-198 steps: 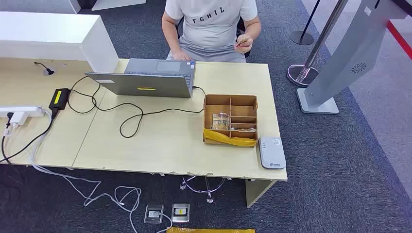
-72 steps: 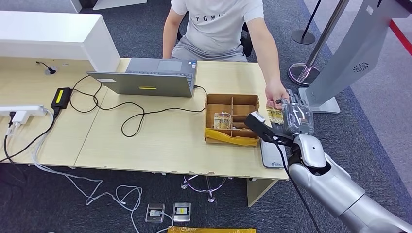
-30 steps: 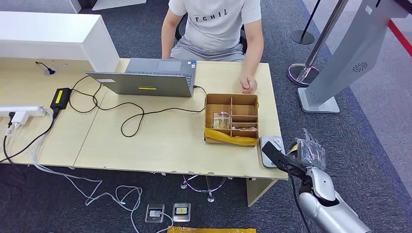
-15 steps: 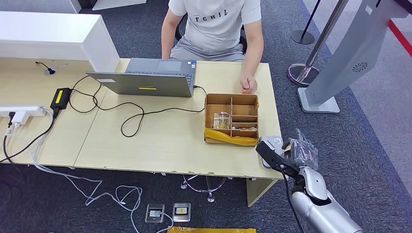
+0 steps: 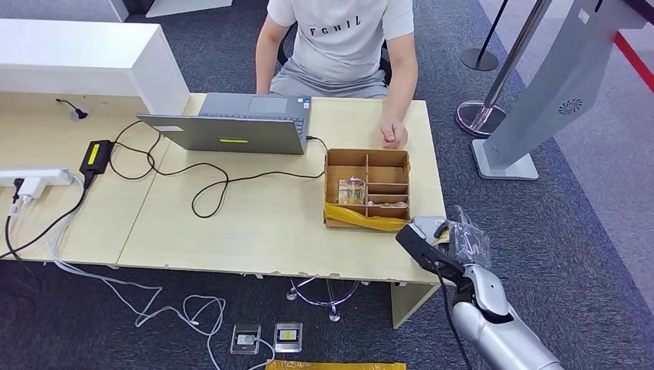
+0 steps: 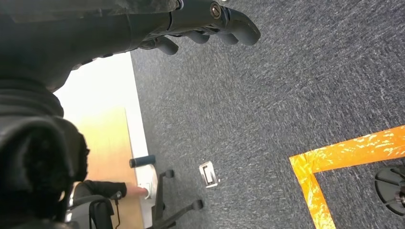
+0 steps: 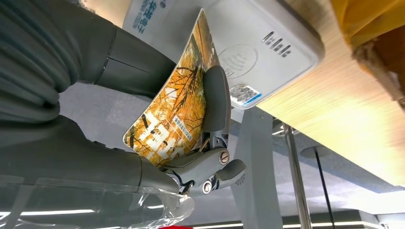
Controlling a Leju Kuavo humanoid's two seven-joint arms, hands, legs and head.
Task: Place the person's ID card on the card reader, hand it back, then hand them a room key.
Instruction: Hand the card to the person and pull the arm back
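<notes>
- On the far left of my head view, a white power strip [image 5: 31,182] sits at the edge of the pale wooden desk [image 5: 254,223], with a black power brick [image 5: 96,156] and a looping black cable [image 5: 208,189] running toward the laptop.
- My left hand [image 6: 210,21] hangs over dark grey carpet in its wrist view, its dark fingers stretched out open with nothing in them.
- An open grey laptop [image 5: 231,123] stands at the desk's far side, its screen facing the seated person in a light grey T-shirt [image 5: 339,38].
- The person's hand [image 5: 396,135] rests closed on the desk, just beyond the box.
- A brown cardboard box with dividers [image 5: 366,189] sits right of centre; a strip of yellow tape [image 5: 366,220] runs along its near side. What lies in its compartments is too small for me to tell.
- At the desk's near right corner lies the flat white card reader [image 5: 423,228], just beside the box and partly covered by my arm.
- My right hand [image 5: 463,240] is at the reader, gripping the orange-and-yellow patterned ID card [image 7: 179,107].
- In the right wrist view, the card is pinched between a grey finger [image 7: 215,102] on its printed face and the thumb behind it.
- The card stands tilted, one corner at the reader's top face [image 7: 248,43]; I cannot tell whether it touches.
- A tall grey kiosk stand [image 5: 540,92] and a metal barrier post [image 5: 501,77] stand on the carpet at far right.
</notes>
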